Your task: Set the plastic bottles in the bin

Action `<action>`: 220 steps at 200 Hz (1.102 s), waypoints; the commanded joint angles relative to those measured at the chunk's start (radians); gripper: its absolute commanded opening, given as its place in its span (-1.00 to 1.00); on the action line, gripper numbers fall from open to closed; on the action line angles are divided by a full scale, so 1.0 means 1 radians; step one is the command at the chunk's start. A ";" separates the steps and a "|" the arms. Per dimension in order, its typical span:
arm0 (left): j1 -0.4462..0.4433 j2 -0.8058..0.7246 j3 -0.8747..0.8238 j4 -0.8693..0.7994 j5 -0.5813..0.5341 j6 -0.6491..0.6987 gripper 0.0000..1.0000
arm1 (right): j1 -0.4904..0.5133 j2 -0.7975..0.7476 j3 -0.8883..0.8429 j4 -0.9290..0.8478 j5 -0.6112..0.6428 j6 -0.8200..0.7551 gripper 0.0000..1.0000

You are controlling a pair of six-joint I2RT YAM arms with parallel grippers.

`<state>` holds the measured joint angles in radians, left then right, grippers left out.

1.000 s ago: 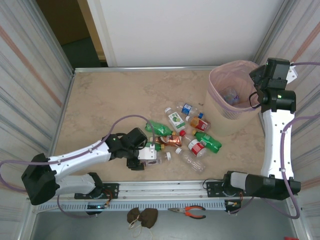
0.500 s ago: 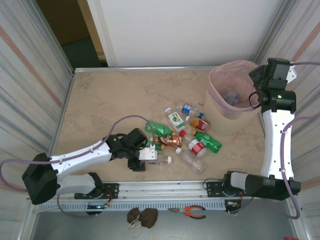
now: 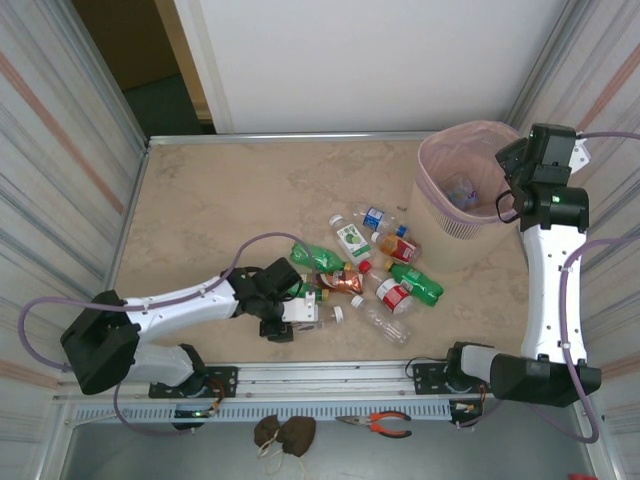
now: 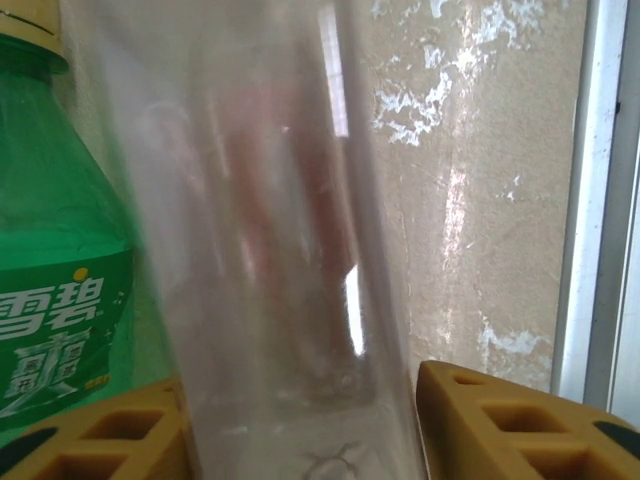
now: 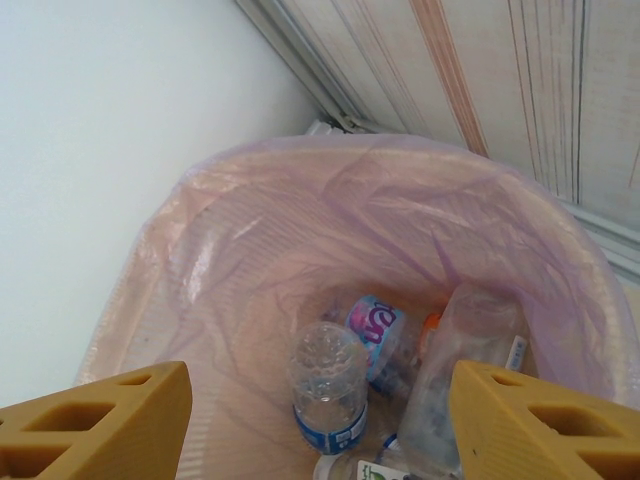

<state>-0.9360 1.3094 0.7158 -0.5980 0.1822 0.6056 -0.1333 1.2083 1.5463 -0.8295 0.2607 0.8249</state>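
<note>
Here, left gripper [image 4: 300, 425] clamps 1 clear bottle [image 4: 270, 250] beside green-labelled green bottle [image 4: 60, 250], close to table's [image 3: 220, 210] near edge. Right gripper [image 5: 320, 400] hangs wide apart, empty, over beige perforated bin [image 3: 432, 170], pink-lined, at table's far right corner; clear blue-labelled bottles [image 5: 328, 385] inside.

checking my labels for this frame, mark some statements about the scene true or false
1. The pink-lined beige perforated plastic bin already holds bottles. True.
2. The right end effector grips a bottle. False: it hangs open and empty over the bin.
3. The left end effector has a clear plastic bottle between its fingers. True.
4. Orange-handled pliers lie among the table's bottles. False: the pliers lie on the grey ledge below.
</note>
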 commanded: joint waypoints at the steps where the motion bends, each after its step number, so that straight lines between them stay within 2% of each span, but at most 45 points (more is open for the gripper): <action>1: 0.006 -0.014 0.028 -0.014 0.002 0.010 -0.08 | -0.008 -0.029 -0.002 0.022 0.006 -0.022 0.35; 39: 0.005 -0.068 0.034 -0.015 0.017 0.004 -0.20 | -0.008 -0.072 -0.043 0.102 -0.058 -0.083 0.35; 78: 0.015 -0.195 0.046 0.080 0.054 -0.039 -0.22 | -0.008 -0.168 -0.170 0.338 -0.308 -0.245 0.39; 104: 0.058 -0.281 0.034 0.208 0.116 -0.093 -0.22 | -0.008 -0.187 -0.185 0.357 -0.394 -0.278 0.40; 120: 0.095 -0.328 0.022 0.303 0.171 -0.144 -0.22 | -0.008 -0.199 -0.209 0.391 -0.500 -0.314 0.41; 149: 0.168 -0.374 0.007 0.494 0.278 -0.253 -0.22 | -0.006 -0.250 -0.289 0.537 -0.779 -0.375 0.48; 171: 0.204 -0.373 0.013 0.620 0.347 -0.330 -0.22 | 0.004 -0.271 -0.318 0.619 -0.923 -0.384 0.52; 192: 0.218 -0.363 0.026 0.727 0.382 -0.391 -0.22 | 0.050 -0.291 -0.331 0.686 -1.044 -0.429 0.54; 220: 0.225 -0.345 0.069 0.830 0.436 -0.455 -0.22 | 0.201 -0.329 -0.327 0.714 -1.091 -0.570 0.60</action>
<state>-0.7204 0.9569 0.7280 0.0574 0.5228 0.2508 -0.0368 0.9325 1.2175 -0.2119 -0.6868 0.4065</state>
